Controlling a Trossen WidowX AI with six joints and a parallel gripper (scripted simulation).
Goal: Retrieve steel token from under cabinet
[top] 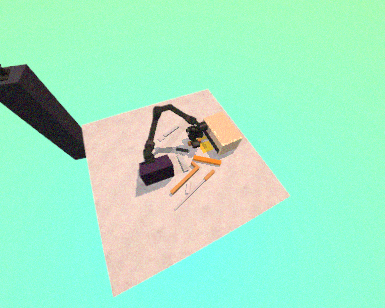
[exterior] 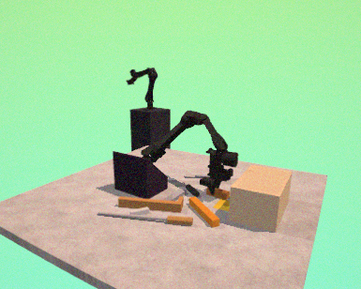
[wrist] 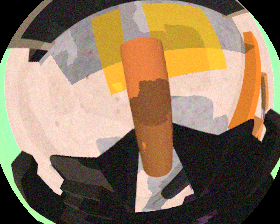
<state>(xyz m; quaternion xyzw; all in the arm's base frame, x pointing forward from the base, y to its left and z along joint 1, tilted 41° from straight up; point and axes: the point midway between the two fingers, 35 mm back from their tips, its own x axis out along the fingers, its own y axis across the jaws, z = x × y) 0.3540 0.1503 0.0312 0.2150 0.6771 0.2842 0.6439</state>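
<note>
My gripper (top: 194,144) (exterior: 214,190) (wrist: 152,129) is shut on an orange cylindrical handle (exterior: 220,193) (wrist: 145,62), low in front of the cabinet (top: 223,129) (exterior: 260,188). In the wrist view the handle points toward the cabinet. A grey strip (wrist: 133,22) shows beyond it, crossing the yellow marked area (top: 206,145) (exterior: 221,205) (wrist: 191,62); whether it is the tool's shaft is unclear. The steel token cannot be made out in any view. The space under the cabinet is dark and hidden.
An orange bar (top: 208,160) (exterior: 203,212) (wrist: 249,85) lies beside the marked area. Another orange bar (top: 184,181) (exterior: 149,203) and an orange-handled rod (top: 209,175) (exterior: 180,220) lie farther out. A dark-handled tool (top: 182,149) (exterior: 192,190) lies behind the gripper, nearer the arm's base.
</note>
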